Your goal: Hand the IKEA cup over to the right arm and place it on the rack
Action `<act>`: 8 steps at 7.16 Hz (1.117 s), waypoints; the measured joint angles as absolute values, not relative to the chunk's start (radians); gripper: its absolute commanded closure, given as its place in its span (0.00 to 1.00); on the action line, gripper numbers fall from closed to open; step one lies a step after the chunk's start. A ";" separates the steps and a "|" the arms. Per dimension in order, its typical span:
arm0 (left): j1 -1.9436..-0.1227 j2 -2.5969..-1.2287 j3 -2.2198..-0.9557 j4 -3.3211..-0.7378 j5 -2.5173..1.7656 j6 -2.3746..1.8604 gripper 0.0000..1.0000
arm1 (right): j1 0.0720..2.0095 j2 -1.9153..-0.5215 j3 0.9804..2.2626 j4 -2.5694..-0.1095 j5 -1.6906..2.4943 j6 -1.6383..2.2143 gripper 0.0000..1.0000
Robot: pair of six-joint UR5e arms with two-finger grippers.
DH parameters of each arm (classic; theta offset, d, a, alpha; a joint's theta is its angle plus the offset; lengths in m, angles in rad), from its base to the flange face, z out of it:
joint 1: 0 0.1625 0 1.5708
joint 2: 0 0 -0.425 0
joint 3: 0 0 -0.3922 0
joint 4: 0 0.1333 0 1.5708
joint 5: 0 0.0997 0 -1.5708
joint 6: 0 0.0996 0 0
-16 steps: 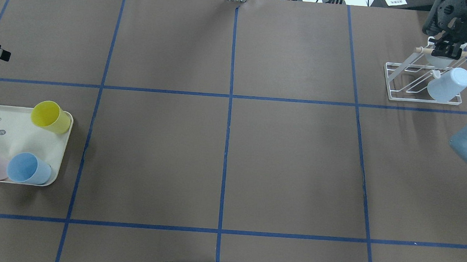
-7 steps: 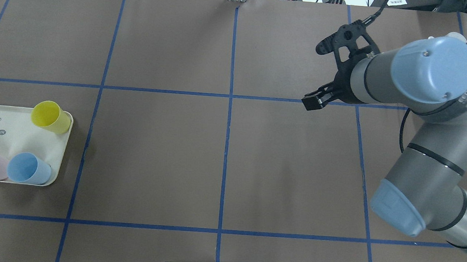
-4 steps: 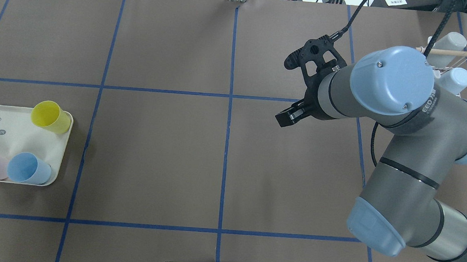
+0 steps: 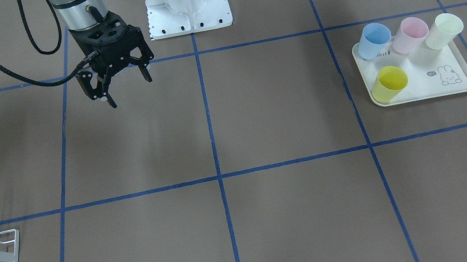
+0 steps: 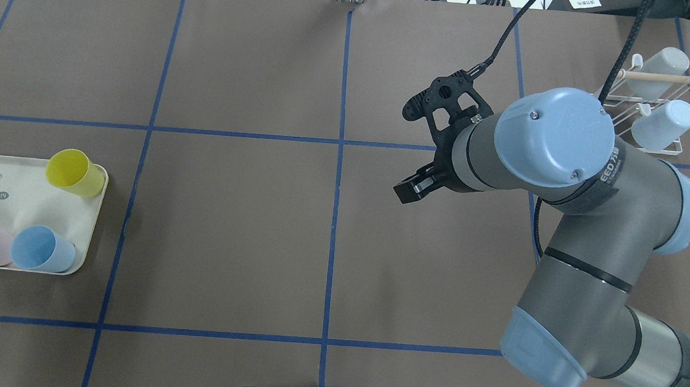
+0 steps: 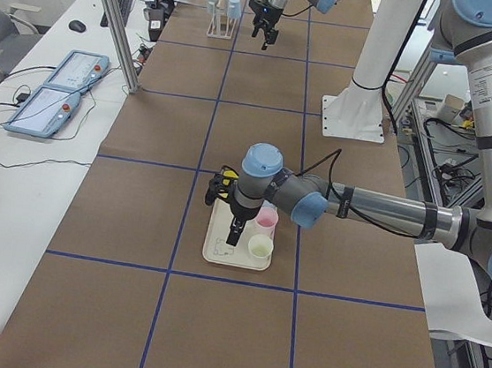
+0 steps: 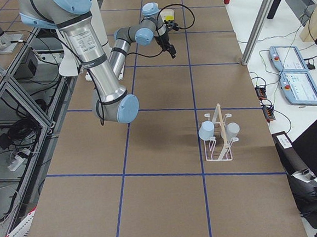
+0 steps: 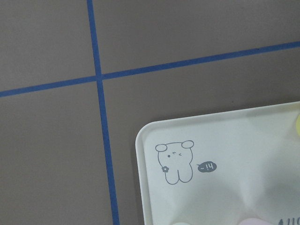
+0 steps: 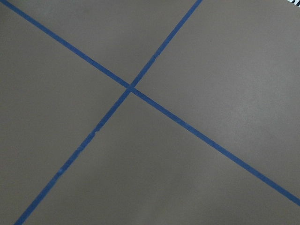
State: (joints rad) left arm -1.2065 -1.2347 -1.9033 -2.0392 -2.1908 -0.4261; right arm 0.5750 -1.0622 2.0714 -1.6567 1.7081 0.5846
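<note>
Cream tray, doodle bubble perhaps "-14"; right pincer agape, empty.

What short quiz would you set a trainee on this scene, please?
1. True or false: the right gripper is holding a cup.
2. How many cups stand on the tray?
3. Where is the yellow cup? A) on the rack B) on the tray C) on the bare table

Key: 1 false, it is open and empty; 2 four; 3 B.
</note>
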 measured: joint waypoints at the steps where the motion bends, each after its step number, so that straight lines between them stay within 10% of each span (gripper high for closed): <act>1: -1.176 -1.226 -1.840 -2.116 -2.181 -0.442 0.00 | 0.574 -1.062 2.071 -1.657 1.708 0.585 0.00; 5: -1.153 -1.198 -1.702 -2.311 -2.265 -0.454 0.00 | 0.574 -1.062 2.069 -1.656 1.706 0.583 0.00; 7: -1.151 -1.168 -1.700 -2.338 -2.293 -0.448 0.43 | 0.572 -1.062 2.068 -1.656 1.706 0.583 0.00; 8: -1.150 -1.163 -1.698 -2.341 -2.295 -0.449 0.46 | 0.571 -1.062 2.067 -1.655 1.705 0.583 0.00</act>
